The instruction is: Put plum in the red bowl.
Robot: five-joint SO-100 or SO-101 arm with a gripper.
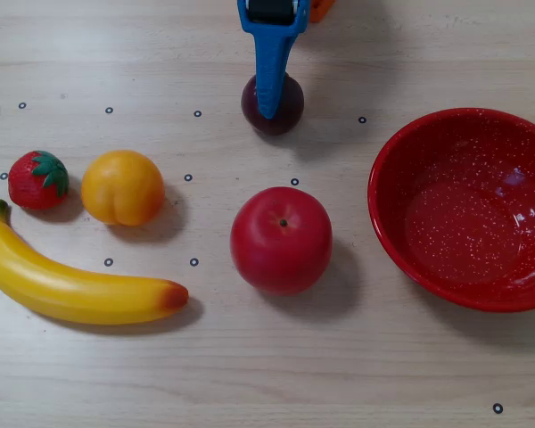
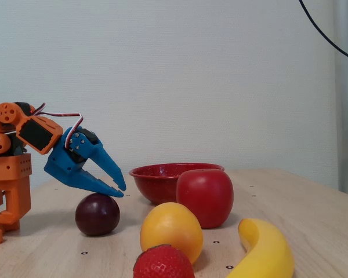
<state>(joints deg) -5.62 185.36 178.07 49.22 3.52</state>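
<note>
Sideways, the claw (image 2: 119,189) gapes above the plum (image 2: 97,214) — overhead hides that.

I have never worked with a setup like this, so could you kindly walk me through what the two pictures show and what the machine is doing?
The orange machine is a small robot arm; its blue two-fingered pincer does the grasping. One picture is from an overhead camera looking straight down, the other from a fixed camera standing low on the table, looking sideways.

On the wooden table lie toy fruits: a dark plum, a red apple, an orange fruit, a strawberry and a banana. To the right in the overhead view stands a red bowl, with nothing in it.

Nothing is held. In the fixed view the pincer is open, its fingers spread one above the other, the lower one just above or touching the top of the plum.
</note>
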